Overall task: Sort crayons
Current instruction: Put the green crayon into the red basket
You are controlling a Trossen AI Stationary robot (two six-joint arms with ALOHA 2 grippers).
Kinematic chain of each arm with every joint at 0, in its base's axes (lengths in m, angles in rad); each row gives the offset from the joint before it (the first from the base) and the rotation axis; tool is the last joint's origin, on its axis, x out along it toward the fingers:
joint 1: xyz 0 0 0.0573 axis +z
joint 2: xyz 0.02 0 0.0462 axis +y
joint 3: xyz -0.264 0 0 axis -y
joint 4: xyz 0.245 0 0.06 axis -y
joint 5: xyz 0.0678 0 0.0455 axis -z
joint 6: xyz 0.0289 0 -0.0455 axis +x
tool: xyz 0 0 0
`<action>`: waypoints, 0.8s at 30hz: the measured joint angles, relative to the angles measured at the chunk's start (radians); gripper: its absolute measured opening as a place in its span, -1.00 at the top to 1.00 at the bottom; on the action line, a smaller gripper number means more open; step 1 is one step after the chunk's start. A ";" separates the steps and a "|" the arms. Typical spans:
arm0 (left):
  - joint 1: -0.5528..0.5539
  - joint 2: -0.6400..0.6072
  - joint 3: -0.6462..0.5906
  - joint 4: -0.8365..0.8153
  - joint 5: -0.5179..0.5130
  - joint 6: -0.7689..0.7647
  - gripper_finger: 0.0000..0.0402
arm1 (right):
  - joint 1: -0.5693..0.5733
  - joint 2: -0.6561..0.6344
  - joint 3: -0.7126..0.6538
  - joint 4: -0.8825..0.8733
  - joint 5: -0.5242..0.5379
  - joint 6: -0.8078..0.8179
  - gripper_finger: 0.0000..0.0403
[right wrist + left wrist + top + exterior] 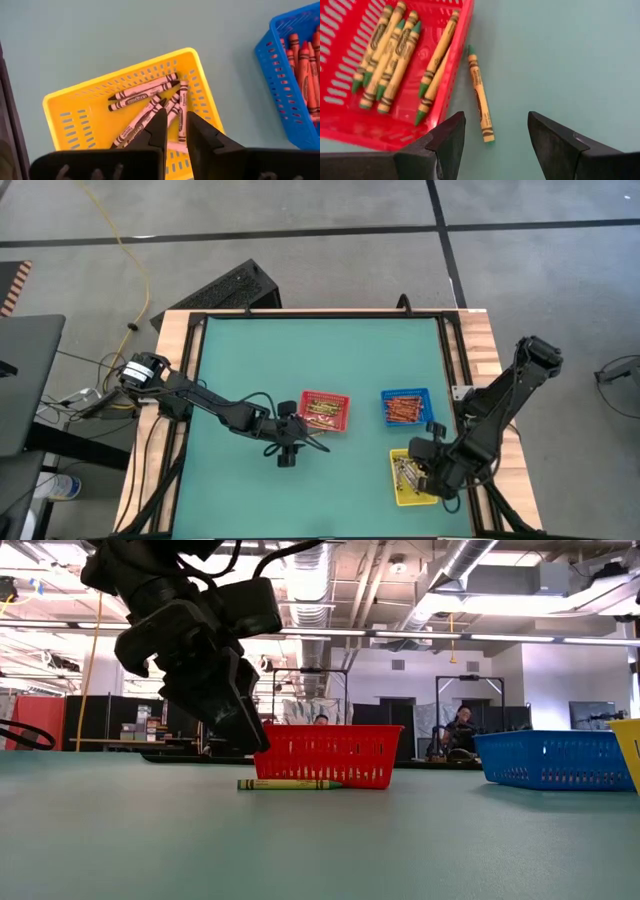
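With the left gripper (pixel 495 145) spread over the stray crayon (pixel 480 95) beside the red tray (pixel 451 95), a finger may catch the tray wall.

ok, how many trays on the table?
3: red tray mid-table by the left gripper, blue tray right of it, yellow tray under the right gripper.
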State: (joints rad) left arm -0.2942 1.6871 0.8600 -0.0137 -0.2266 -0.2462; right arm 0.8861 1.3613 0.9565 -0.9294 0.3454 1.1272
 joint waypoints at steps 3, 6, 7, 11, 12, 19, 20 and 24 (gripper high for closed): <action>0.000 0.000 -0.043 0.054 -0.006 -0.040 -0.03 | 0.007 0.000 0.000 -0.001 0.004 -0.003 0.69; -0.012 0.000 -0.083 0.100 -0.030 -0.093 -0.03 | 0.014 0.000 0.000 -0.005 0.006 -0.006 0.69; -0.019 0.000 -0.094 0.117 -0.049 -0.100 -0.03 | 0.017 0.000 0.000 -0.005 0.009 -0.010 0.69; -0.040 0.000 -0.130 0.204 -0.105 -0.116 -0.03 | 0.017 0.000 0.000 -0.006 0.021 -0.037 0.69; -0.043 0.006 -0.134 0.208 -0.112 -0.125 -0.02 | 0.017 0.000 0.000 -0.009 0.021 -0.038 0.69; -0.067 0.100 -0.141 0.288 -0.125 -0.189 0.09 | 0.015 -0.001 0.000 -0.028 0.026 -0.066 0.69; -0.068 0.125 -0.134 0.307 -0.131 -0.190 0.11 | 0.015 -0.001 0.001 -0.038 0.031 -0.066 0.69; -0.070 0.189 -0.125 0.334 -0.125 -0.193 0.24 | 0.015 0.000 0.000 -0.033 0.051 -0.066 0.69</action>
State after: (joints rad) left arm -0.3647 1.8762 0.7349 0.3204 -0.3515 -0.4396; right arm 0.9009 1.3609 0.9569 -0.9621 0.3969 1.0611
